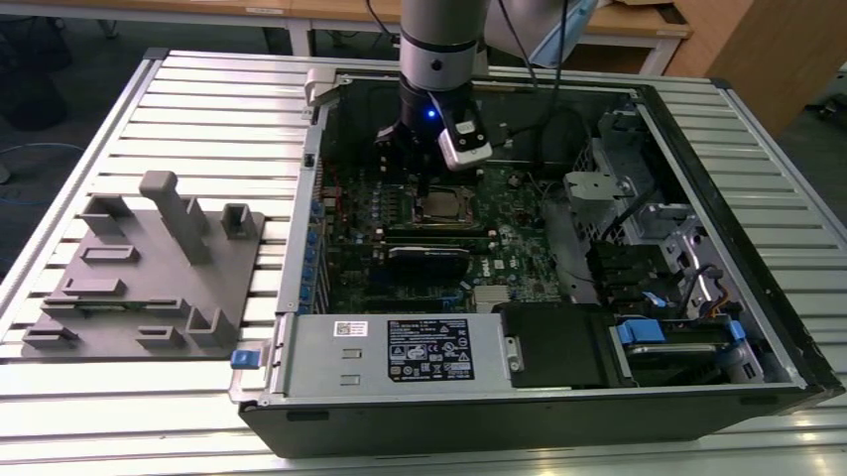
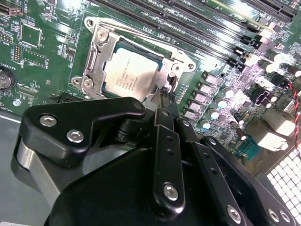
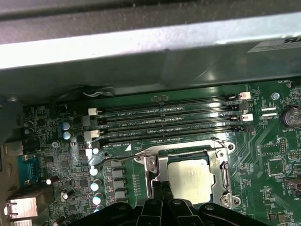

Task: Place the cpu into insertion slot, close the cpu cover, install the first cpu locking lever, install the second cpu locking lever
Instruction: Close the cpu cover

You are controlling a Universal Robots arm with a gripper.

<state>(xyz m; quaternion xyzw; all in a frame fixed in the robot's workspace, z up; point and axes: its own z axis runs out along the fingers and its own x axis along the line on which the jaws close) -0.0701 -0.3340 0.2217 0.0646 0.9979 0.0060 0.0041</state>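
Carrying an open computer case (image 1: 781,327) and, on the exterior view's left, a grey fixture block (image 1: 146,268), the slatted metal table (image 1: 198,109) stands before wooden furniture (image 1: 741,50). The case lies on its side so the green circuit board (image 1: 523,248) faces up — within reach of the arm (image 1: 443,40) from above. The tool (image 2: 163,96), fingers pressed together, hangs low at the edge of the insertion slot (image 2: 149,51), probably to work the metalwork there. The cpu cover (image 2: 96,54) lies flat over the slot — the cpu (image 2: 129,73) sits seated in its window.
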